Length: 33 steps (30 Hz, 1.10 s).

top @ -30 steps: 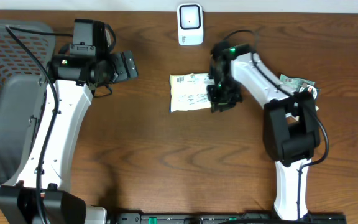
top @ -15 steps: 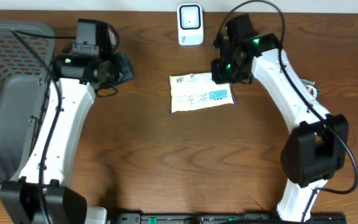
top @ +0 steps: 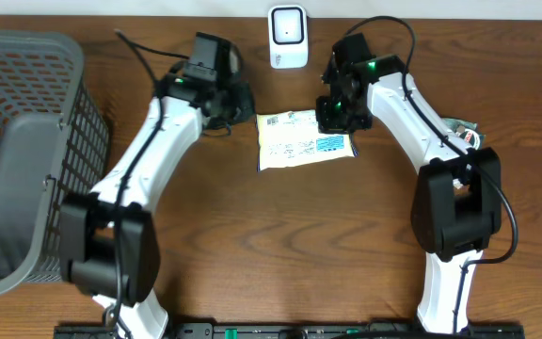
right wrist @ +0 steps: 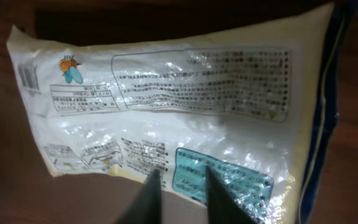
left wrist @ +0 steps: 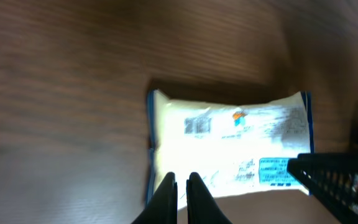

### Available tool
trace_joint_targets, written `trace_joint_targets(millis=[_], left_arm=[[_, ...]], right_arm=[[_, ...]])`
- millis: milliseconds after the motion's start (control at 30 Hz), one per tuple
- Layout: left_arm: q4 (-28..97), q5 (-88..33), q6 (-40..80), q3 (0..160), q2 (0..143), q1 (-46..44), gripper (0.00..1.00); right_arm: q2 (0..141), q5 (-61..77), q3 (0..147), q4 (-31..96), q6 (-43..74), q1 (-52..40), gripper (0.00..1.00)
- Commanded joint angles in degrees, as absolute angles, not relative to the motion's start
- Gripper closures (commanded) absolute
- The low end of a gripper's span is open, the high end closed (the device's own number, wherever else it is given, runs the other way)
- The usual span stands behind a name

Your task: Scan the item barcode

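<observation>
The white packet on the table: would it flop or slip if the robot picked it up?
Probably floppy: the packet is a thin, crinkled plastic pouch lying flat. Its shiny film glints, so it may slip. It looks light and should slide, not roll.

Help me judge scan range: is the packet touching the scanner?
Apart. The overhead view shows a strip of bare table between the packet and the scanner.
</observation>
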<state>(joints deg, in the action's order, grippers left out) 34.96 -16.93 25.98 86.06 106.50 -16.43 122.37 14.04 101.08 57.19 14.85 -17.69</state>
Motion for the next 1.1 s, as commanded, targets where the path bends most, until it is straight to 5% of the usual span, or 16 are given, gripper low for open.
trace_joint_targets(millis=[0, 167, 1067], left_arm=[[31.8, -20.7, 27.4, 86.5, 110.6, -17.4, 0.92], [27.9, -22.0, 28.4, 86.5, 115.9, -17.8, 0.92], [27.0, -26.3, 28.1, 86.0, 115.8, -20.3, 0.93]], right_arm=[[121.8, 14.7, 101.1, 57.5, 15.4, -16.2, 0.61], [121.8, 15.4, 101.1, 58.3, 15.1, -15.0, 0.44], [121.8, 15.8, 101.1, 59.4, 14.1, -12.4, 0.41]])
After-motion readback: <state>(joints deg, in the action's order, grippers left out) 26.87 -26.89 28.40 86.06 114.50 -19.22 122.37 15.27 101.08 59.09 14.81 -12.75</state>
